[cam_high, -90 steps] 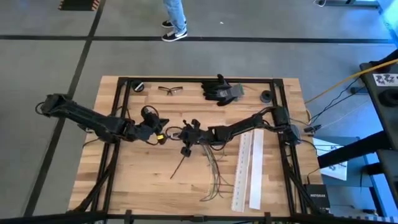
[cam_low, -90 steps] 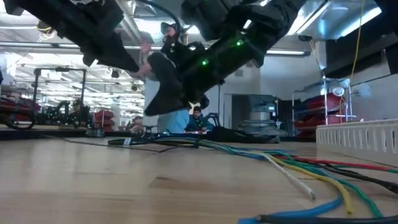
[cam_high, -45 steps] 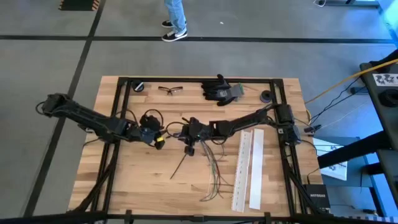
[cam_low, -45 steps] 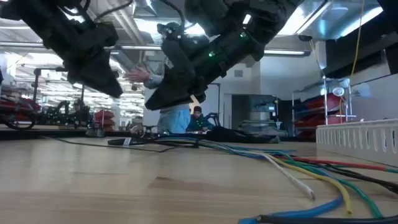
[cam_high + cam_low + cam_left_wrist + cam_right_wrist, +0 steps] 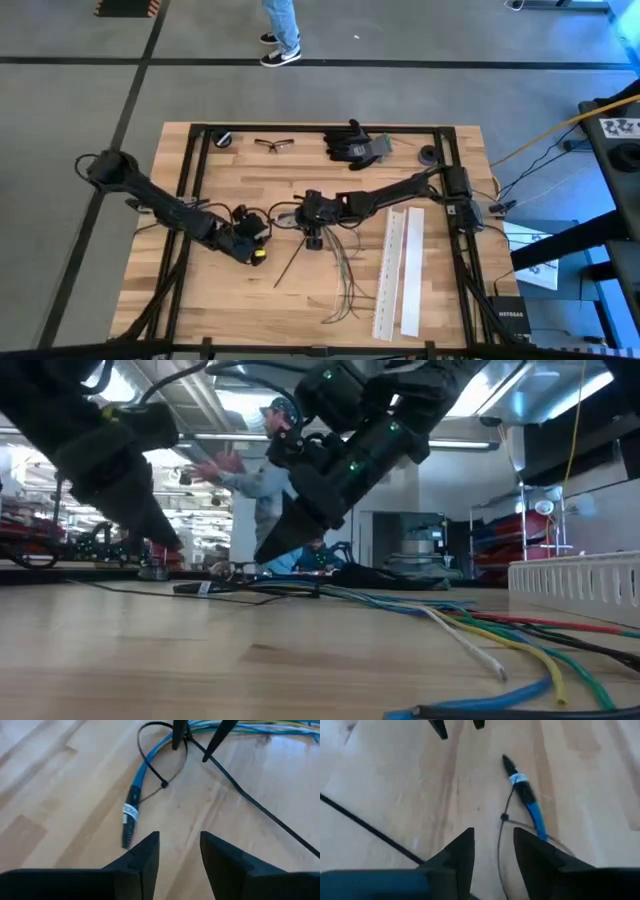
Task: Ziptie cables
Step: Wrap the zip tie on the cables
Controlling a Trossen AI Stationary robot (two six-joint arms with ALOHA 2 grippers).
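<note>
The cables [image 5: 345, 265] lie fanned out on the wooden table, their far ends gathered into a bundle. The bundle's blue end, with a black tip and white label [image 5: 131, 815], rests flat on the wood. A black ziptie loop [image 5: 163, 783] circles the bundle; its long tail [image 5: 288, 262] lies on the table. My right gripper [image 5: 312, 238] stands open over the bundle, with the loop's strap [image 5: 500, 840] running between its fingers. My left gripper [image 5: 257, 253] is open, low over bare wood just short of the bundle's tip [image 5: 525, 797]. My right gripper comes at the ziptie's loop from above, slanting, with one finger [image 5: 177, 732] at the loop and the other beyond it. Whether a finger touches the strap or the cables, I cannot tell.
Two white strips, one perforated, lie right of the cables. Black gloves [image 5: 355, 143], safety glasses [image 5: 273, 144] and a black roll [image 5: 222, 138] sit along the far edge. A person [image 5: 262, 480] stands beyond the table. Bare wood lies near and left.
My left gripper has gone toward the table's near edge and come down close to the wood, away from the right gripper. My right gripper has shifted slightly toward the table's right, staying over the bundle. The cables and ziptie lie as before.
</note>
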